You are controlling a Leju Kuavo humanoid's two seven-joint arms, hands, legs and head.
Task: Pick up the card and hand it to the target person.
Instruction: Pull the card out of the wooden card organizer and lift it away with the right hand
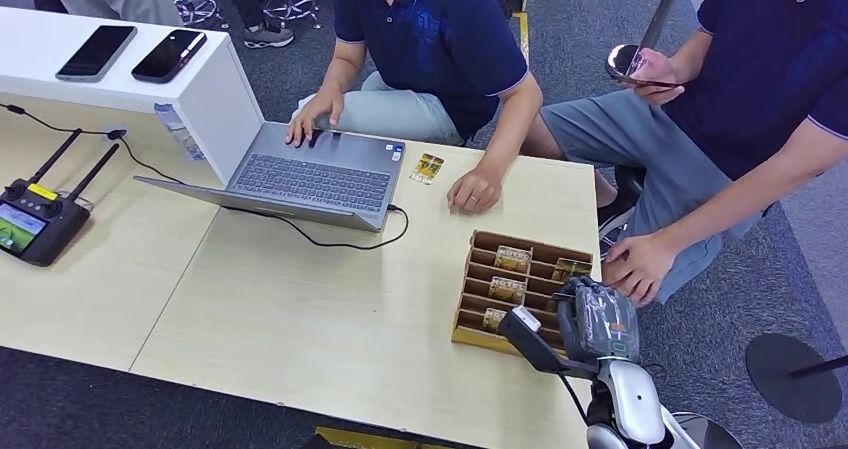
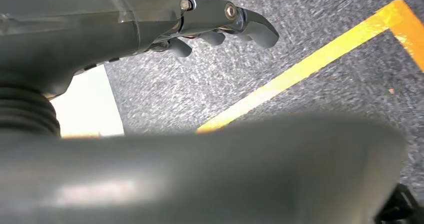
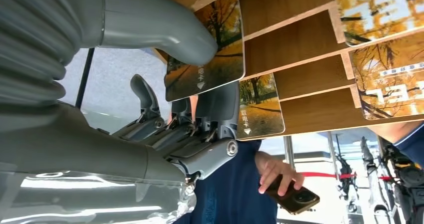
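A yellow autumn-print card (image 3: 207,59) is pinched between grey thumb and dark fingers (image 3: 220,104) of the right hand (image 1: 597,321), at the slotted wooden card tray's (image 1: 480,241) four o'clock corner (other cards remain slotted); the left hand (image 2: 220,22) hangs unladen, fingers loosely curled.

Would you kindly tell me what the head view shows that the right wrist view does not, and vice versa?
Head view only: the open grey laptop, two black phones on the white shelf, and the black remote controller.
Right wrist view only: the thick grey thumb pressing an autumn-tree card.
Both: the right robot hand at the slotted wooden card rack, and a person's dark phone.
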